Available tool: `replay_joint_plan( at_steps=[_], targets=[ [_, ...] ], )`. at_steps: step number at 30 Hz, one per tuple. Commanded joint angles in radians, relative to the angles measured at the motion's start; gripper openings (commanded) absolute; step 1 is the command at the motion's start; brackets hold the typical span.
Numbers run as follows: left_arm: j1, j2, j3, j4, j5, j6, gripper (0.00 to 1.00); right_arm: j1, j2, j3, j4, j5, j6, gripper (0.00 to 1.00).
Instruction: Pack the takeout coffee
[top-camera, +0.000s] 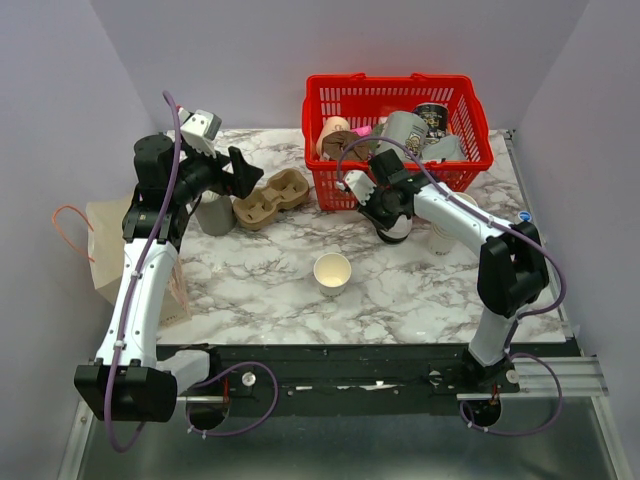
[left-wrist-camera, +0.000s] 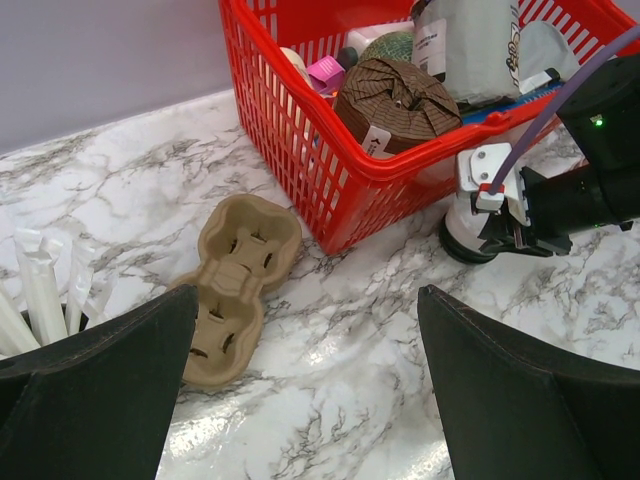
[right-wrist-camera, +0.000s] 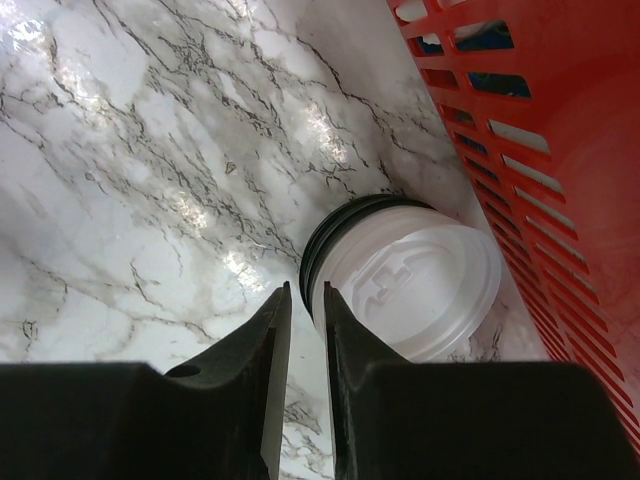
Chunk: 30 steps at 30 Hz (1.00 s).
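From above, we see the cup (top-camera: 332, 272) standing open and lidless in the middle of the table (top-camera: 250, 275), apart from both arms. The left gripper (top-camera: 248, 175) hangs beside the cardboard carrier (top-camera: 272, 197), jaws spread wide. On the left wrist view, those wide jaws frame the carrier and the red basket (left-wrist-camera: 300, 150). On the right wrist view, the right gripper (right-wrist-camera: 307, 300) pinches the rim of the top lid (right-wrist-camera: 410, 285), right beside the basket.

Small white paper cup (top-camera: 332, 272), lidless, standing upright on the marble table (top-camera: 260, 285).
It stands alone near the table's middle, its round mouth open upward, creamy inside.
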Motion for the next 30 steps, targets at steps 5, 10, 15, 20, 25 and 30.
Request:
replay_joint_plan(
  at_steps=[5, 10, 15, 20, 25, 30],
  targets=[
    [0.006, 0.004, 0.026, 0.013, 0.024, -0.002, 0.99, -0.030, 0.036, 0.013, 0.061, 0.155, 0.066, 0.26],
    [0.007, -0.003, 0.023, 0.013, 0.022, -0.002, 0.99, -0.031, -0.039, -0.030, 0.088, 0.170, 0.026, 0.26],
    [0.007, 0.000, 0.009, 0.021, 0.025, -0.005, 0.99, -0.031, -0.093, -0.071, 0.110, 0.130, 0.004, 0.26],
    [0.009, 0.013, 0.016, 0.033, 0.033, -0.025, 0.99, -0.030, -0.075, -0.079, 0.110, 0.094, -0.008, 0.27],
    [0.009, 0.016, 0.026, 0.022, 0.032, -0.017, 0.99, -0.031, -0.075, -0.068, 0.096, 0.032, 0.004, 0.30],
    [0.009, 0.010, 0.019, 0.021, 0.029, -0.012, 0.99, -0.030, -0.080, -0.072, 0.087, 0.002, 0.003, 0.31]
  ],
)
